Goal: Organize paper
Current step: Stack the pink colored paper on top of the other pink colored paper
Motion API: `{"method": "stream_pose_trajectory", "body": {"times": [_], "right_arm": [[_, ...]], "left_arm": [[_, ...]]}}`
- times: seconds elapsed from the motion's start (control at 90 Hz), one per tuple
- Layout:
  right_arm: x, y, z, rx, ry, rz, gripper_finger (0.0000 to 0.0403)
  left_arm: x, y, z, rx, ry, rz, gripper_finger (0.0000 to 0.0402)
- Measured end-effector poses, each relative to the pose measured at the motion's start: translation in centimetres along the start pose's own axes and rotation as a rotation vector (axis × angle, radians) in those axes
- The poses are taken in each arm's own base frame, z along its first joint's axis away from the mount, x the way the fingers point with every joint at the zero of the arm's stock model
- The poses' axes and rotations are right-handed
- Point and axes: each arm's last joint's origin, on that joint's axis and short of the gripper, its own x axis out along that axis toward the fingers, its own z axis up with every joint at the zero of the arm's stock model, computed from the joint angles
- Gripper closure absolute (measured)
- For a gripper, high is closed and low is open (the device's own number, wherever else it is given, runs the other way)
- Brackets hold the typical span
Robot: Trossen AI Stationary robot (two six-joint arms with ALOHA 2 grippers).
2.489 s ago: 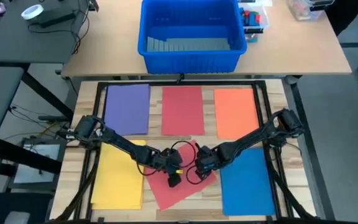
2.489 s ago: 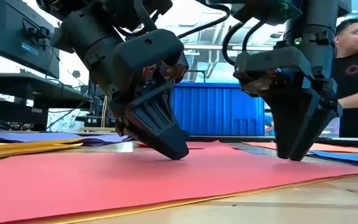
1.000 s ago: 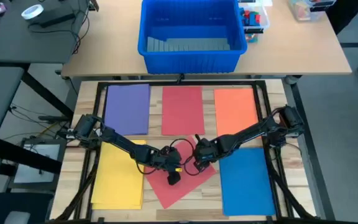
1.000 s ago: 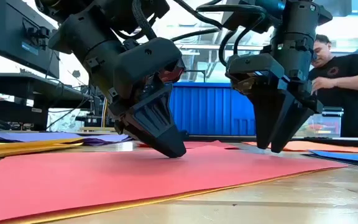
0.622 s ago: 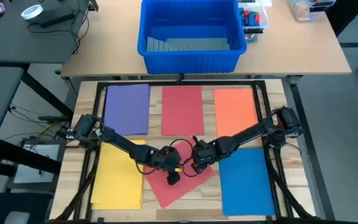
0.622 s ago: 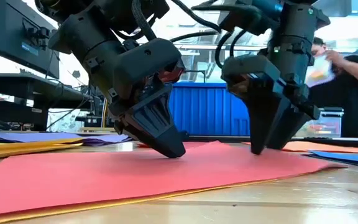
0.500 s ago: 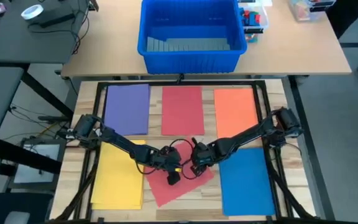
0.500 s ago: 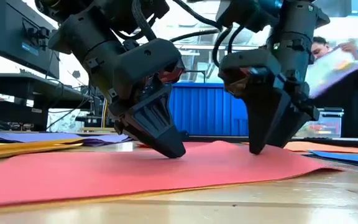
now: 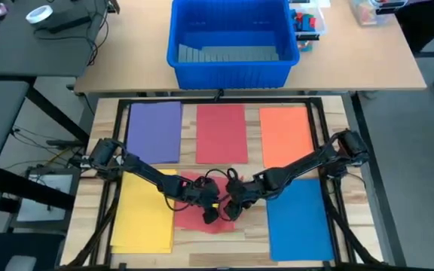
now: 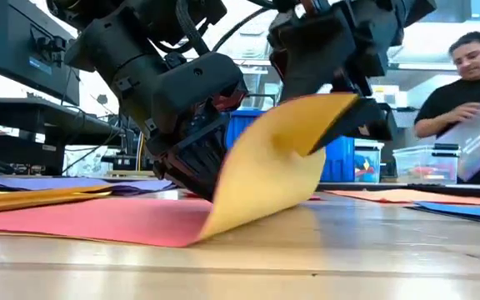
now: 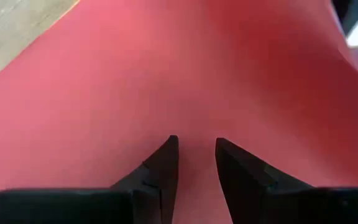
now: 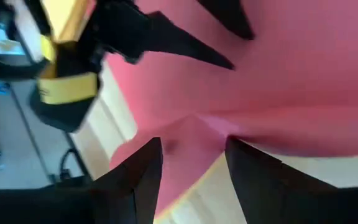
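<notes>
The loose red sheet [image 9: 202,214] lies front-centre on the desk [image 9: 104,135]. The left gripper [image 9: 211,214] presses on it, jaws narrowly parted; the right gripper [image 9: 230,202], jaws parted, curls it up (yellow underside showing).

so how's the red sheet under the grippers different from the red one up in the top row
The lower red sheet lies crooked, out of line with the other sheets; the upper red sheet sits square between purple and orange. The lower one has an edge curled up, showing a yellowish underside in the low view; the upper one lies flat. Both grippers, left and right, work at the lower sheet; nothing touches the upper. Both are plain red.
</notes>
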Motion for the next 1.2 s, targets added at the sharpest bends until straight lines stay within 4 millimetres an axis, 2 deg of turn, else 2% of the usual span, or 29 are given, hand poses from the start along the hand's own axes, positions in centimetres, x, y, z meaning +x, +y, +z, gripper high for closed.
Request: {"method": "stream_pose_trajectory", "body": {"times": [0.256,0.378,0.522,0.711,0.822,0.967,1.111,1.2], "right_arm": [[0.0,0.8,-0.3,0.128,0.018,0.068,0.0235],[0.8,0.5,-0.6,0.238,0.022,0.048,0.0235],[0.8,0.8,-1.1,0.350,-0.064,0.037,0.0235],[0.9,0.4,-2.0,0.376,-0.107,-0.048,0.0235],[0.8,-0.5,-2.9,0.375,-0.108,-0.164,0.0235],[2.3,-1.8,-3.8,0.361,-0.088,-0.277,0.0235],[3.9,-1.7,-4.0,0.367,-0.091,-0.227,0.0235],[4.2,-1.4,-3.8,0.345,-0.096,-0.173,0.0235]], "left_arm": [[0.0,0.1,0.0,0.004,0.007,0.006,0.0309],[0.0,0.1,-0.1,0.005,0.010,0.009,0.0309],[0.0,0.1,-0.1,0.005,0.011,0.009,0.0309],[0.0,0.1,-0.1,0.004,0.011,0.009,0.0309],[0.0,0.1,-0.1,0.004,0.011,0.009,0.0309],[0.0,0.1,-0.1,-0.001,0.011,0.010,0.0309],[0.0,0.1,-0.1,-0.006,0.012,0.010,0.0308],[0.0,0.1,-0.1,-0.007,0.013,0.010,0.0308]]}}
